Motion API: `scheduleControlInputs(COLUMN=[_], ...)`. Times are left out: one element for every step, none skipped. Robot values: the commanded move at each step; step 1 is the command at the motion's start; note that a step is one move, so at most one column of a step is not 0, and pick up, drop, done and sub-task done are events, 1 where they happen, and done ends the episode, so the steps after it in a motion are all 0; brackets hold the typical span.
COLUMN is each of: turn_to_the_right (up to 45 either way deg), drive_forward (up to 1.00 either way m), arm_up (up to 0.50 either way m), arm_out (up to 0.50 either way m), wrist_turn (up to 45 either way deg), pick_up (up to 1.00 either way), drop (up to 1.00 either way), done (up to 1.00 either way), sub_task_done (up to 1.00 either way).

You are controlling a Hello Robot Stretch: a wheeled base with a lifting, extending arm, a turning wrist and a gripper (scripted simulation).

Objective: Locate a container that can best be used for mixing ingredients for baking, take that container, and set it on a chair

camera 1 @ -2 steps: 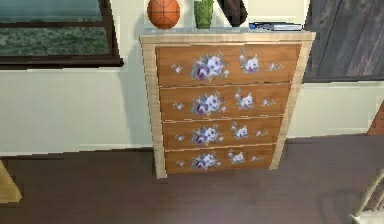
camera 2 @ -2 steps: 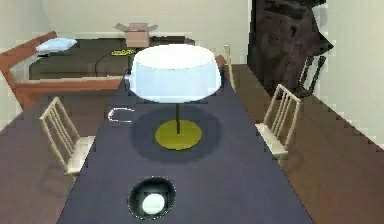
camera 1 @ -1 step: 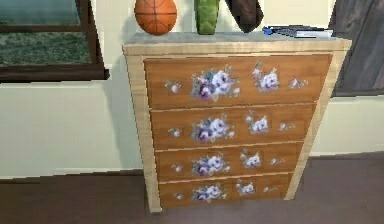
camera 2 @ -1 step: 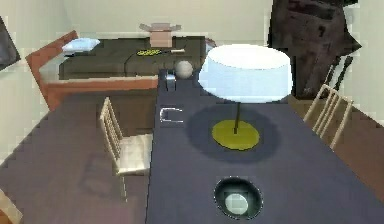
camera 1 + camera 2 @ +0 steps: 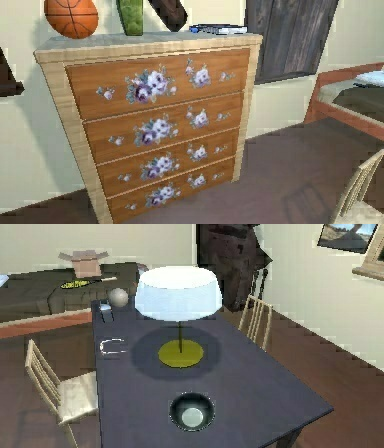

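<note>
In the forward view a wooden dresser (image 5: 150, 120) stands close ahead, its four drawers painted with flowers. On its top sit a basketball (image 5: 72, 15), a green thing (image 5: 130, 15), a dark thing (image 5: 170, 12) and a flat blue thing (image 5: 218, 29) (too small to name). To the right is a bed (image 5: 350, 95) with a wooden frame, and a pale chair back (image 5: 362, 200) shows in the bottom right corner.

In the arm side view a dark table (image 5: 250, 374) runs up the middle. The bowl (image 5: 192, 411), round with a dark rim and a pale inside, rests on it near its near edge. Farther up stands a lamp (image 5: 178, 296) with a white shade on a yellow base. A grey ball (image 5: 119, 297) lies near the table's far left corner. A chair (image 5: 65, 389) stands beside the table's left side, and a second chair (image 5: 257, 321) beside its right. Beyond, a box (image 5: 84, 262) sits on a low bed (image 5: 30, 294).
</note>
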Motion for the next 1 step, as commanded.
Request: scheduleControlInputs(turn_to_the_right=[0.0], drive_forward=[0.0], arm_up=[0.5], arm_out=[0.0], wrist_turn=[0.0], pick_up=[0.0], drop=[0.0], done=[0.0], sub_task_done=[0.0])
